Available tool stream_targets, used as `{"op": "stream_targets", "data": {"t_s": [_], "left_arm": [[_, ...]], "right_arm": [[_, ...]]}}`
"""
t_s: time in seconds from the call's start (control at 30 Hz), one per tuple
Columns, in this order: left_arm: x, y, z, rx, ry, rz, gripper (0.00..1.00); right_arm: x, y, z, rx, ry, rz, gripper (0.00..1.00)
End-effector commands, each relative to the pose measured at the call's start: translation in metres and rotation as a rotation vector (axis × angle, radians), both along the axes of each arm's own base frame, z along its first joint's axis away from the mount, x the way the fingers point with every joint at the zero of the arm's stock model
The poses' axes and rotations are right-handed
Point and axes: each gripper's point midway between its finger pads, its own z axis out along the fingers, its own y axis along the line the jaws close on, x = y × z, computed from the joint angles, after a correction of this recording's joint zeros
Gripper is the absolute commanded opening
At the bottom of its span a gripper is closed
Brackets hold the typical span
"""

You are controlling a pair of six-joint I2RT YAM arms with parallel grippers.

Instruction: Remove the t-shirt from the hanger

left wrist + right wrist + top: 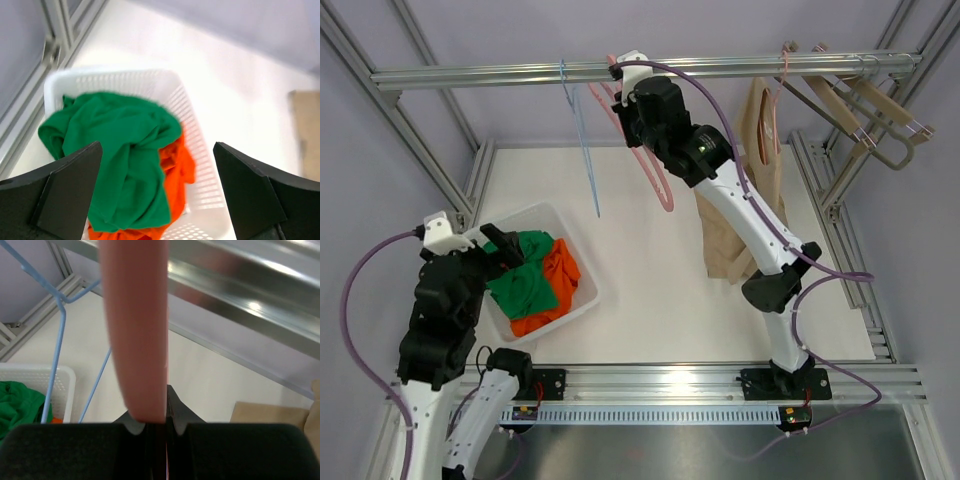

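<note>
Left hand, fingers spread wide, hovers over the green t-shirt, which lies crumpled on an orange garment in the white basket on the counter. Right hand is clamped on the pink hanger at the rail.

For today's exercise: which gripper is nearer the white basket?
Left. The left gripper hovers open over the basket; the right gripper is at the rail, clamping the pink hanger.
</note>
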Motion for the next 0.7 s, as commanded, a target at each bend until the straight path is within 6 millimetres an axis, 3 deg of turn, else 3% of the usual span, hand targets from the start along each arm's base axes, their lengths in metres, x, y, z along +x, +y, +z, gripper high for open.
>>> {"op": "stream_targets", "data": {"t_s": [0.0, 0.07, 0.17, 0.27, 0.37, 0.43, 0.53, 0.67], "left_arm": [[-0.009, -0.027, 0.04, -0.034, -0.107, -0.162, 0.99], [-0.015, -0.047, 0.045, -0.061, -0.121, -0.277, 0.99], [-0.018, -0.055, 0.049, -0.056, -0.137, -0.327, 0.99], [-0.014, -0.035, 0.044, -0.016, -0.122, -0.223, 0.99], [-0.01, -0.017, 0.022, 0.01, -0.066, -0.111, 0.99], [-0.009, -0.015, 0.014, -0.002, -0.053, -0.091, 0.99], [-0.008, -0.036, 0.019, -0.055, -0.079, -0.196, 0.99], [-0.016, -0.08, 0.035, -0.116, -0.119, -0.445, 0.99]], "right_arm": [[0.008, -0.004, 0.033, 0.066, -0.094, -0.035, 0.0], [0.016, -0.002, 0.031, 0.087, -0.091, -0.049, 0.0], [0.024, 0.001, 0.029, 0.123, -0.088, -0.057, 0.0], [0.033, 0.001, 0.028, 0.148, -0.093, -0.081, 0.0], [0.041, -0.004, 0.029, 0.168, -0.095, -0.098, 0.0], [0.047, -0.005, 0.017, 0.155, -0.075, -0.104, 0.0], [0.057, -0.009, -0.007, 0.118, -0.037, -0.123, 0.0], [0.052, -0.007, -0.012, 0.16, -0.004, -0.117, 0.0]]}}
